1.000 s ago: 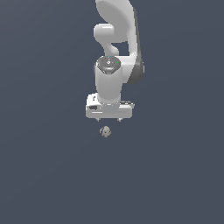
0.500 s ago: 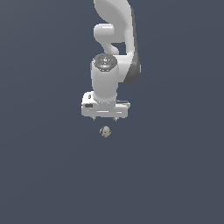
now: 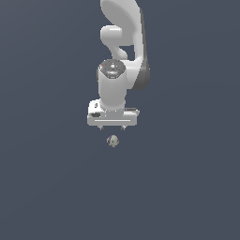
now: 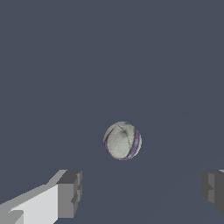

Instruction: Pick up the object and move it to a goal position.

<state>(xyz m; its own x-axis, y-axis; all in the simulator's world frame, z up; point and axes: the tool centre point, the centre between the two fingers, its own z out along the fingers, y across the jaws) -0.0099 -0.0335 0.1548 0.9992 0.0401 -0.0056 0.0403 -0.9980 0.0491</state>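
The white robot arm (image 3: 123,56) reaches down from the top of the exterior view, and its gripper (image 3: 112,127) points downward over a plain dark grey-blue floor (image 3: 47,187). The wide white body of the gripper is seen from above, and only the 2 small tips of the fingers show under its lower edge.

The object (image 3: 113,140) is a small round ball, beige-grey with darker patches. In the exterior view it lies on the floor just below the gripper, close to the middle line of the gripper body, and it is apart from the gripper. It is much smaller than the gripper body.

In the wrist view the object (image 4: 122,140) looks like a pale grey ball with thin cracked lines and a purple band along one side. The 2 grey fingertips (image 4: 70,193) stand far from each other at both sides of the picture, so the jaws are wide open and they hold nothing. The ball is not between the fingertips in this view; it sits beyond them, in the open floor, and nearer to the middle of the gap than to either finger. No finger touches it.

The floor (image 4: 109,52) around the ball has the same flat dark colour everywhere.
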